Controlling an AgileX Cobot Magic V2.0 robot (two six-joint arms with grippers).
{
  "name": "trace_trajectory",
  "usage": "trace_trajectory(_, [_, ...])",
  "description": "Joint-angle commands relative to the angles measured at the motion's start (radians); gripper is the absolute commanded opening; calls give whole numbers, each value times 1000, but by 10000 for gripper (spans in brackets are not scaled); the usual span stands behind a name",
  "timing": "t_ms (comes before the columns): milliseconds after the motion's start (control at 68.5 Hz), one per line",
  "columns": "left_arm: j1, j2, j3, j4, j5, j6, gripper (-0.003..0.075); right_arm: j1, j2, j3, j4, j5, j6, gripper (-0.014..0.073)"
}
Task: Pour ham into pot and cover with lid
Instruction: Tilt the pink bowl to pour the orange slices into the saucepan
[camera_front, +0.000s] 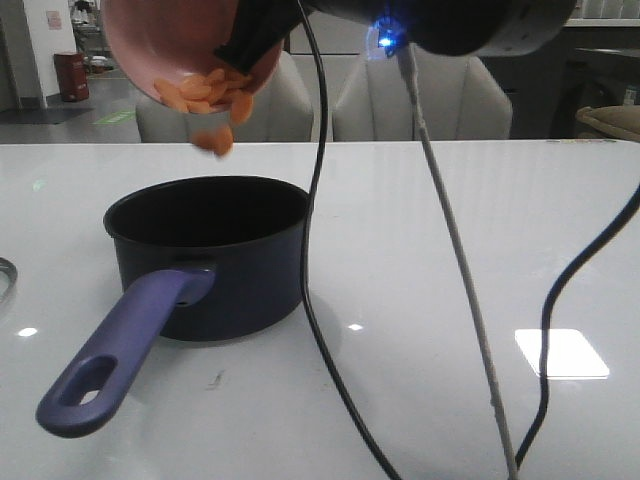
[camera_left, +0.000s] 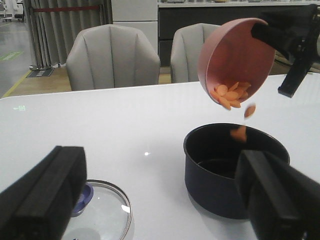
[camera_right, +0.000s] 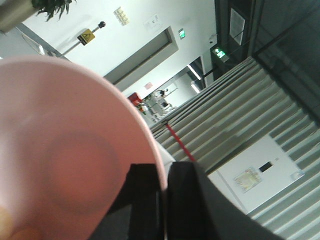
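Observation:
My right gripper (camera_front: 252, 40) (camera_right: 164, 200) is shut on the rim of a tilted pink bowl (camera_front: 150, 40) (camera_left: 235, 55) held above the pot. Orange ham slices (camera_front: 205, 92) (camera_left: 229, 95) crowd the bowl's lower lip. A couple of slices (camera_front: 215, 140) (camera_left: 240, 133) are falling toward the pot's mouth. The navy pot (camera_front: 210, 255) (camera_left: 220, 170) stands upright on the white table, with its purple handle (camera_front: 115, 355) pointing toward me. The glass lid (camera_left: 105, 212) with its blue knob lies flat on the table left of the pot. My left gripper (camera_left: 160, 210) is open above the table between lid and pot.
Black and grey cables (camera_front: 320, 330) hang from the right arm down across the table (camera_front: 480, 220) beside the pot. Two grey chairs (camera_left: 112, 57) stand behind the far edge. A sliver of the lid's rim (camera_front: 6, 282) shows at the left edge of the front view.

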Motion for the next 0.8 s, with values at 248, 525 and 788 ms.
trace_trajectory(248, [-8, 10, -27, -1, -81, -1, 637, 8, 26, -5, -106, -270, -209, 138])
trace_trajectory(525, [-8, 10, -27, -1, -81, -1, 637, 8, 30, -5, -72, -322, -164, 138])
trace_trajectory(788, [-8, 10, -27, -1, -81, -1, 637, 8, -51, -21, 110, -300, 53, 138])
